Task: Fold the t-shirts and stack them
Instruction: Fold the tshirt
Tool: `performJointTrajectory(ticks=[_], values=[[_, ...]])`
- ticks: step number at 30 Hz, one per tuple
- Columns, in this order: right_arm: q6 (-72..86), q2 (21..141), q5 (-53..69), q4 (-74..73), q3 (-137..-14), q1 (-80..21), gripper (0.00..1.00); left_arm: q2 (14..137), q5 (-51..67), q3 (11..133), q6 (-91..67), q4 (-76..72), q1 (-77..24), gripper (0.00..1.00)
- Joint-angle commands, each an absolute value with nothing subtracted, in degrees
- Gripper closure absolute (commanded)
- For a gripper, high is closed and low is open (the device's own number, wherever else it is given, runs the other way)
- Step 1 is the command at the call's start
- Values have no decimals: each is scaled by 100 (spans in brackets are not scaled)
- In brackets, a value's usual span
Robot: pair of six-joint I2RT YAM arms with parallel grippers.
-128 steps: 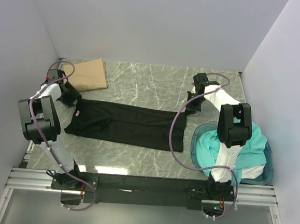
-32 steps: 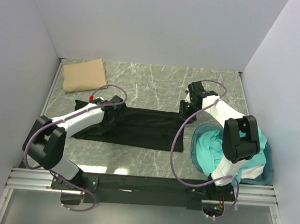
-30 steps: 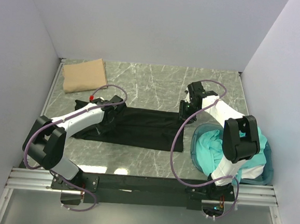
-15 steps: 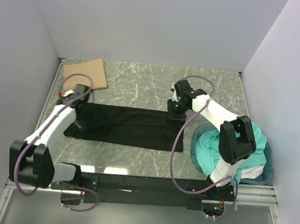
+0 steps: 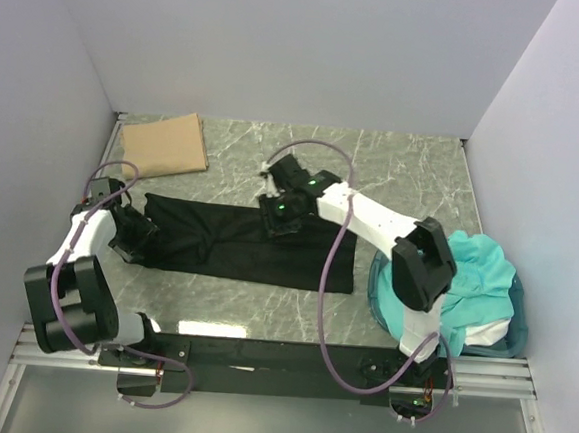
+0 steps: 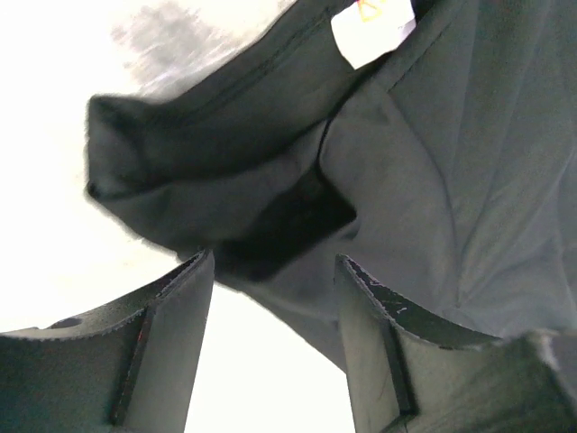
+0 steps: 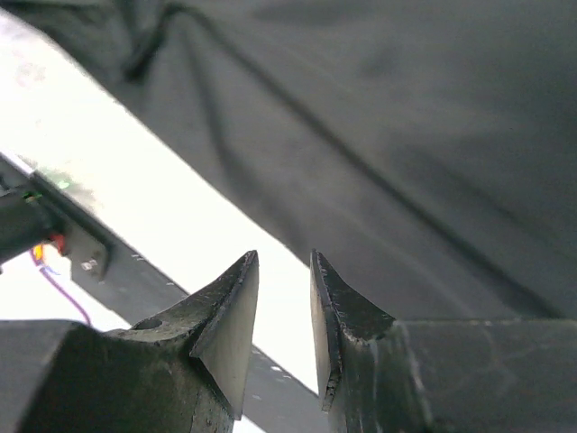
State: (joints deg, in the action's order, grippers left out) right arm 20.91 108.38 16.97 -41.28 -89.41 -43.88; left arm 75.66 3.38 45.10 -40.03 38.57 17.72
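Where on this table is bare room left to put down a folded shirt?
Far strip right of the tan t-shirt, beyond the black t-shirt; also the near strip before it. Crowded by the blue tub.

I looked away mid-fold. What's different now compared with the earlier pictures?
The left gripper drew back from the left half of the black t-shirt to its left end and opened. The right gripper swept left from the shirt's right end to over its middle. Unchanged: black shirt outstretched, tan t-shirt folded far left, teal t-shirts in the tub.
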Motion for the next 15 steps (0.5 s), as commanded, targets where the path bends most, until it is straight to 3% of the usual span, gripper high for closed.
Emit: performJointTrajectory(ticks=[1, 15], values=[[2425, 11188, 1697, -3973, -9562, -4859, 63, 7796, 1036, 4500, -3639, 3332, 1986, 39], [3102, 12541, 1125, -2690, -10775, -5704, 61, 8051, 1450, 4676, -3173, 3252, 2144, 40]])
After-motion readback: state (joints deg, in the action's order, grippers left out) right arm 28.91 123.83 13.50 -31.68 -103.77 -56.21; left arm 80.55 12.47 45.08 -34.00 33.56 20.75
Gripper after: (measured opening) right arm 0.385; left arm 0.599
